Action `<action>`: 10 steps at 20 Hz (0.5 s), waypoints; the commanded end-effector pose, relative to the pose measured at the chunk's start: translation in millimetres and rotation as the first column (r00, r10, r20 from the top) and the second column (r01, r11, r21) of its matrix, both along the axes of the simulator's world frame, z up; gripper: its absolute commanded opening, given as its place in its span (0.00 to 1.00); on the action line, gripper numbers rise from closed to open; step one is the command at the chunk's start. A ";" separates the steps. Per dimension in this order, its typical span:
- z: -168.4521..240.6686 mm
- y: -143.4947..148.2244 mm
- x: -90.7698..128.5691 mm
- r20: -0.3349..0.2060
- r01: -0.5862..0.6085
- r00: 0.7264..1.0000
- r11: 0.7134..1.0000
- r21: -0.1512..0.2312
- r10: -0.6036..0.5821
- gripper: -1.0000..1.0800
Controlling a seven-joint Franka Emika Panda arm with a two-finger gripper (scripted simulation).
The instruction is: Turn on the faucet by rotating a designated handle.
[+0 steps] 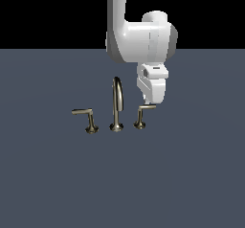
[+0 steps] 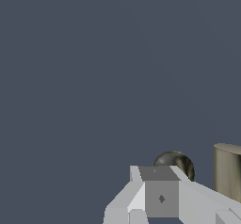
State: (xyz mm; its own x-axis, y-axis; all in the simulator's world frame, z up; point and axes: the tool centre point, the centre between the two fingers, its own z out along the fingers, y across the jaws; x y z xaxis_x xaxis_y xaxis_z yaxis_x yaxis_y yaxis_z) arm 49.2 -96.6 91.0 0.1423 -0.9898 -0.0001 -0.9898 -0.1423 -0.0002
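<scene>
1. Where the dark floor (image 1: 57, 184) fills the lower part of the exterior view, the faucet (image 1: 116, 105) stands a little above centre frame: a tall arched spout on a flared base, between two lever handles.
2. The handle (image 1: 142, 114) with the shorter-looking arm is just right of the spout in that view; the other lever (image 1: 86, 118) (longer arm) is to the spout's left.
3. The white arm (image 1: 139, 35) comes down from the top centre, and the gripper (image 1: 154, 100) hangs at the outer end of the short handle's arm, touching or just beside it.
4. Whether the jaws are spread or pressed together, I cannot tell; the fingertips are hidden in both views.
5. In the wrist view, a grey finger (image 2: 157, 197) sits at the lower right, with a round brass end (image 2: 175, 163) behind it and a brass cylinder (image 2: 228, 171) at the right edge.
6. No writing or brand marks can be read anywhere.
</scene>
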 end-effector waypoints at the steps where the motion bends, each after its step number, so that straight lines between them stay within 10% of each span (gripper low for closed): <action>1: 0.0 -4.1 -5.1 0.000 0.001 1.000 1.000 0.000 -0.001 0.00; 10: 0.1 -22.9 -30.8 0.000 0.001 1.000 1.000 0.000 -0.001 0.00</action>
State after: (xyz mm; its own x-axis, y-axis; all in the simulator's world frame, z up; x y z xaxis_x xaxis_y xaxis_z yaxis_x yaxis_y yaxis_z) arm 26.4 -111.4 91.1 0.1509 -0.9885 -0.0002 -0.9885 -0.1509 -0.0091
